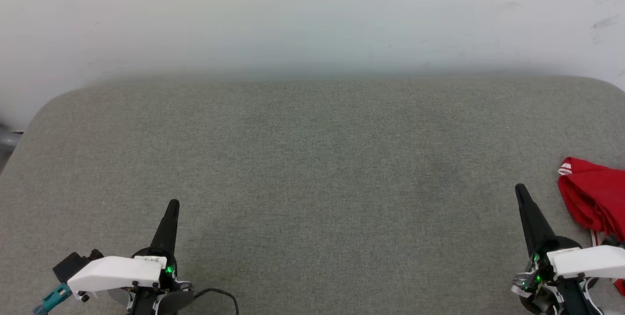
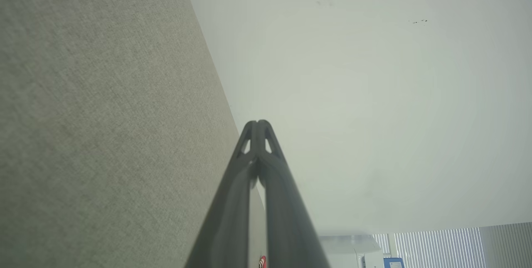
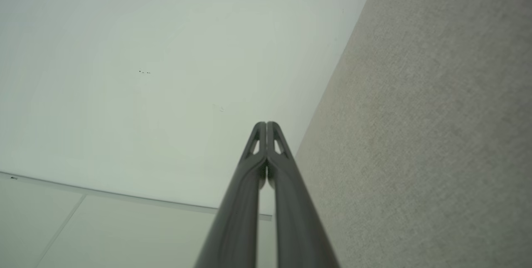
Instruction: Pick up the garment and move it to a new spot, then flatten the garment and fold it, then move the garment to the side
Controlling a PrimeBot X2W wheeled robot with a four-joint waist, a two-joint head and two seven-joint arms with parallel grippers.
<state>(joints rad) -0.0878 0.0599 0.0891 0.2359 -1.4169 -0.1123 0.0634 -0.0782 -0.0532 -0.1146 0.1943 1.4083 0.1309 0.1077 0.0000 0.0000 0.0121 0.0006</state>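
The garment (image 1: 596,198) is a bunched red heap with a bit of red-white striped trim, lying at the right edge of the grey table, partly cut off by the head view's border. My right gripper (image 1: 520,189) stands just to its left, shut and empty, fingers pointing away from me; a gap of table separates them. In the right wrist view that gripper (image 3: 266,123) has its tips pressed together. My left gripper (image 1: 173,203) rests at the lower left, far from the garment, shut with nothing held. Its fingers (image 2: 258,121) meet at the tips in the left wrist view.
The grey fabric-covered table (image 1: 312,168) spreads wide between both arms, with rounded far corners. A white wall (image 1: 312,12) rises right behind its far edge. A dark cable (image 1: 219,293) trails by the left wrist.
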